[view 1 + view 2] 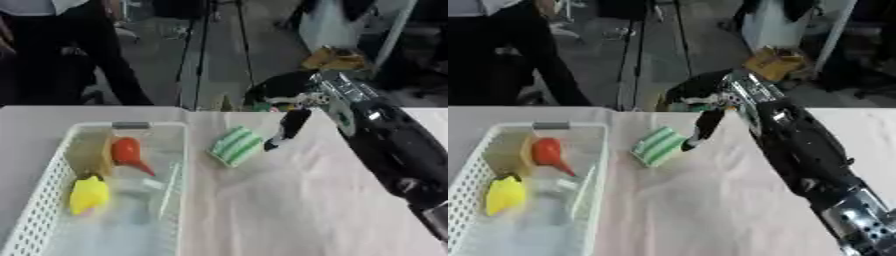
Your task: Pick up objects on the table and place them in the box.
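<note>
A green-and-white striped block (235, 145) lies on the cloth-covered table just right of the white mesh box (131, 125). My right hand (294, 122) hangs above the table's far edge. A straight dark finger points down, its tip at the block's right end, and nothing is held. Whether the tip touches the block is unclear. Inside the box lie a red pear-shaped object (128, 151), a yellow object (88, 195) and a tan piece (90, 152) against the left wall. My left hand does not show.
My right forearm (802, 150) slants across the table's right half from the lower right corner. Beyond the far edge are tripod legs (199, 50), a person in dark clothes (52, 55) and a yellowish object (332, 59) on the floor.
</note>
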Controlling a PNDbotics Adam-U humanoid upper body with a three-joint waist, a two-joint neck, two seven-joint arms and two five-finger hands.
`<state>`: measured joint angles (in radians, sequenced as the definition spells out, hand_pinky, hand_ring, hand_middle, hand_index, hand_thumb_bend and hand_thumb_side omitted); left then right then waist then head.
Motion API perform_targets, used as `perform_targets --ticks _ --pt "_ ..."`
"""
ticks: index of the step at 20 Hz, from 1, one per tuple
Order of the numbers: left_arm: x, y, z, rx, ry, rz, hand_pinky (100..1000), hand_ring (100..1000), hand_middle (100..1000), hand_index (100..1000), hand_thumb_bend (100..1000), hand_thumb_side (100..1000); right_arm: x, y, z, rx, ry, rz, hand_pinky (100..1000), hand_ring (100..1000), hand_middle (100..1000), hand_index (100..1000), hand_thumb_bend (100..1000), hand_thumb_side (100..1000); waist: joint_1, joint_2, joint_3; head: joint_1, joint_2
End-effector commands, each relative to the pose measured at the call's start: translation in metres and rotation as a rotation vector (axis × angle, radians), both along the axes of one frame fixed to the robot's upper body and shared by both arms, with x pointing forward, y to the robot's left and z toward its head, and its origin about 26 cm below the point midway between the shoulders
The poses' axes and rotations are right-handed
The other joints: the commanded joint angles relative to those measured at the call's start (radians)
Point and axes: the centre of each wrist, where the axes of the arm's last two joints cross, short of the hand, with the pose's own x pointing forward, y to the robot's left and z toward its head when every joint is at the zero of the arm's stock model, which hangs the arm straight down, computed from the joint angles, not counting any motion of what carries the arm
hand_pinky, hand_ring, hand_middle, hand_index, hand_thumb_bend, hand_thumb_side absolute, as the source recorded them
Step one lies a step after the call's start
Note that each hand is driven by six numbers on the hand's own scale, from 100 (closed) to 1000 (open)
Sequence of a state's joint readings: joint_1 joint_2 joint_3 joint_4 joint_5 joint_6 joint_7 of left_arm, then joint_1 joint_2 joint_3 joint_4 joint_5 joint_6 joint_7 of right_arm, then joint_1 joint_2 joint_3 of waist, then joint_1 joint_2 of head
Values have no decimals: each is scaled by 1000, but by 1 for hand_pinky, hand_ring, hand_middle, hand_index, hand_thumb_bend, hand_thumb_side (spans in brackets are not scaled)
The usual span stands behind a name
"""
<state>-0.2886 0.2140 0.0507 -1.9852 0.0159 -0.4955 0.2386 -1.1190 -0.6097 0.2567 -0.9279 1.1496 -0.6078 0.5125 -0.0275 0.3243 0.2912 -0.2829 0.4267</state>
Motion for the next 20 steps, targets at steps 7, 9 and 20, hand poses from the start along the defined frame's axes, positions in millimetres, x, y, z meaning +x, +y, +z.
perform_targets --ticks 7,9,20 --pt "0 -5 10 3 -33 -22 985 912 1000 957 102 1000 0 -2 7 -45 -29 70 1000 1000 1000 1000 720 653 -2 0 15 -24 -21" --pt "0 -6 11 3 -39 -28 986 912 1000 957 101 1000 2 -3 4 -37 -32 69 1000 1000 1000 1000 724 648 -5 8 24 -35 -25" --pt "2 -12 16 1 -61 -53 987 911 1000 955 100 1000 7 -11 -10 -19 -58 30 1000 1000 1000 1000 753 628 -17 41 78 -71 -53"
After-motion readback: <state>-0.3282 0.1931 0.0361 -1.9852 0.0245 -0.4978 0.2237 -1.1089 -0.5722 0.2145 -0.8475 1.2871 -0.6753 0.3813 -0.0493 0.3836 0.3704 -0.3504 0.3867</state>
